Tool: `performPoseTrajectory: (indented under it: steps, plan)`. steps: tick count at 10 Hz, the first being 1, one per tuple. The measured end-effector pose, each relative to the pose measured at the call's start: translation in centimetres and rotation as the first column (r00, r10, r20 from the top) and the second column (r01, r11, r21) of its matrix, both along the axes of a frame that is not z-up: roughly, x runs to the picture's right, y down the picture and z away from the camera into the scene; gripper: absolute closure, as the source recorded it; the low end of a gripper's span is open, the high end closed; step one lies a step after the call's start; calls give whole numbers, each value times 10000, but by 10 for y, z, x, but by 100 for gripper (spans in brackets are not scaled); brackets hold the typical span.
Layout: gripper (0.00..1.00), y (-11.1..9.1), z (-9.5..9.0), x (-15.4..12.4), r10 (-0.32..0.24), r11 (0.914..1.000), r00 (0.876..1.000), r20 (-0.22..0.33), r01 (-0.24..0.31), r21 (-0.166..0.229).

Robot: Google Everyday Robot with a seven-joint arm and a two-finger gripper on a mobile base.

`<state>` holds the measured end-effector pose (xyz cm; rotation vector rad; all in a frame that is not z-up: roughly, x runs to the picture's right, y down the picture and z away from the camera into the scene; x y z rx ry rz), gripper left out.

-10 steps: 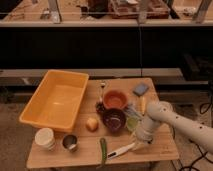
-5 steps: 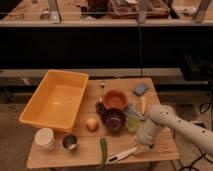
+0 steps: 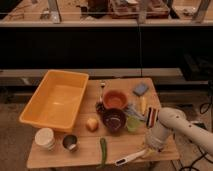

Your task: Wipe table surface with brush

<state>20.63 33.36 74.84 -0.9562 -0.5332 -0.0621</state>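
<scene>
The table surface point(image 3: 125, 142) is a light tan wooden top with plank lines. The brush point(image 3: 129, 159) is long, slim and white; it lies low across the table's front right edge, pointing left. My gripper point(image 3: 148, 151) comes down from the white arm on the right and is shut on the brush's right end, close to the front edge. The green vegetable point(image 3: 103, 151) lies just left of the brush tip.
An orange-yellow tub point(image 3: 55, 97) fills the left side. A brown bowl point(image 3: 115, 98), dark bowl point(image 3: 114, 120), green cup point(image 3: 132, 124), yellow fruit point(image 3: 92, 124), blue sponge point(image 3: 141, 89), white cup point(image 3: 45, 138) and metal cup point(image 3: 69, 142) stand around.
The gripper has moved with the brush toward the table's front edge and slightly right. The other things have not moved.
</scene>
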Motion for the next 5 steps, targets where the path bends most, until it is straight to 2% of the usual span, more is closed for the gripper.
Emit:
performPoseTrajectory:
  steps: [1, 5]
  plan:
    - [100, 0, -2, 10, 31, 10000, 9999, -142, -30, 68]
    - [100, 0, -2, 10, 22, 10000, 9999, -139, -21, 70]
